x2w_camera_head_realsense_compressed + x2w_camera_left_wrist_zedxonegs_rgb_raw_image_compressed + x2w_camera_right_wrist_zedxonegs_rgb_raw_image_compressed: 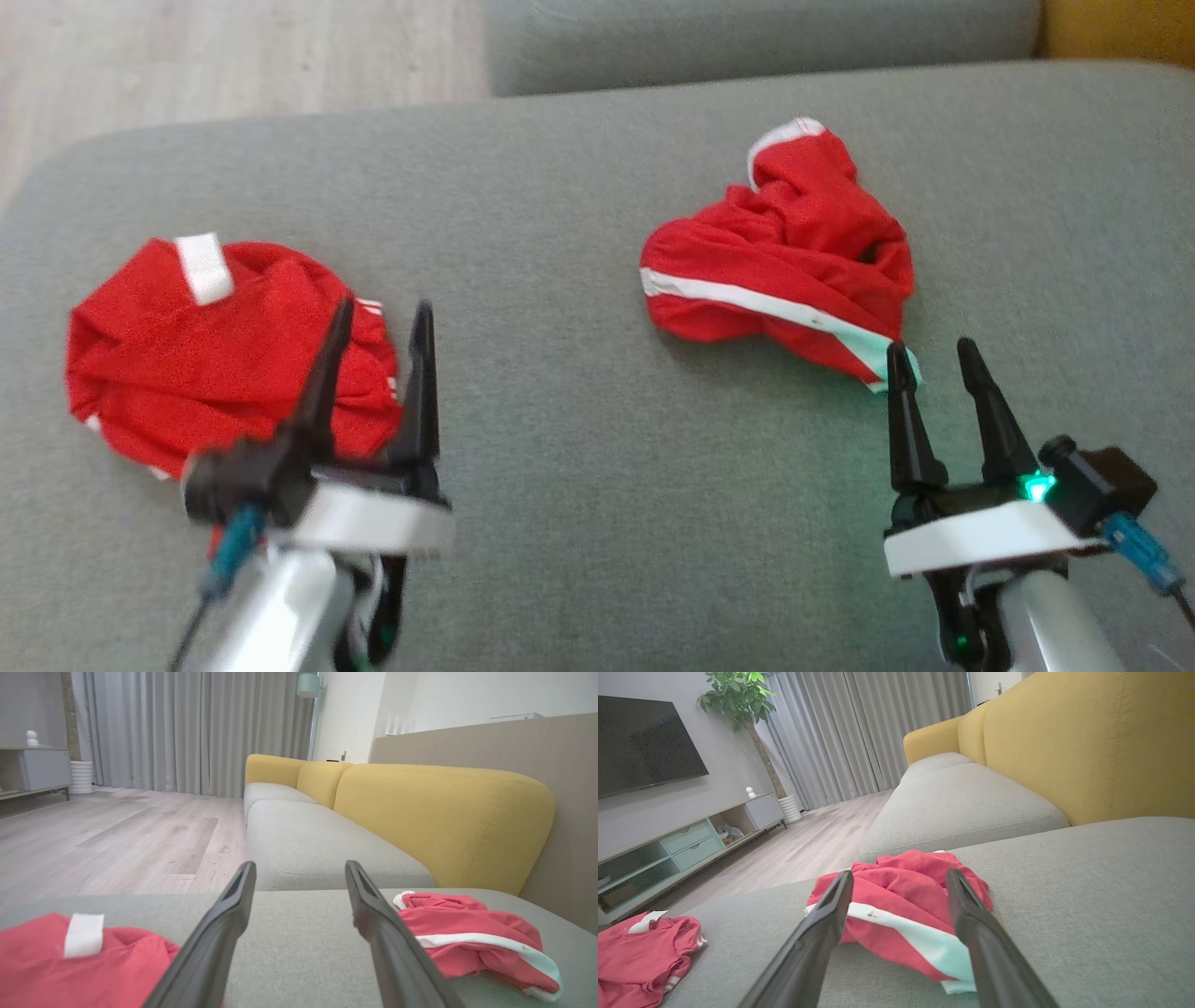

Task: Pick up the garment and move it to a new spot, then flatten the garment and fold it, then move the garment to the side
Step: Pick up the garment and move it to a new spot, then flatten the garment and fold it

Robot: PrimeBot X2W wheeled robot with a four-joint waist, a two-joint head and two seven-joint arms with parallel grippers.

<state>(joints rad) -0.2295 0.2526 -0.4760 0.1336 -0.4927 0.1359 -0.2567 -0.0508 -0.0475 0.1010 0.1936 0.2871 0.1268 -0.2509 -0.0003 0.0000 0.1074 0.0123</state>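
Grey sofa seat, crumpled red garment just beyond right end effector

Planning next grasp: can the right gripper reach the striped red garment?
Probably yes: the right gripper is open, aimed at the striped red garment, nothing between them on the grey cushion.

My left pincer: both fingers spread wide, nothing between them, pointing along the grey seat cushion. 2 red items lie on it. The crumpled garment with a white tab sits lower left, its edge behind 1 finger. The striped garment sits lower right, just beside the other finger. Yellow backrest is behind that one. Wood floor and grey curtains are beyond.
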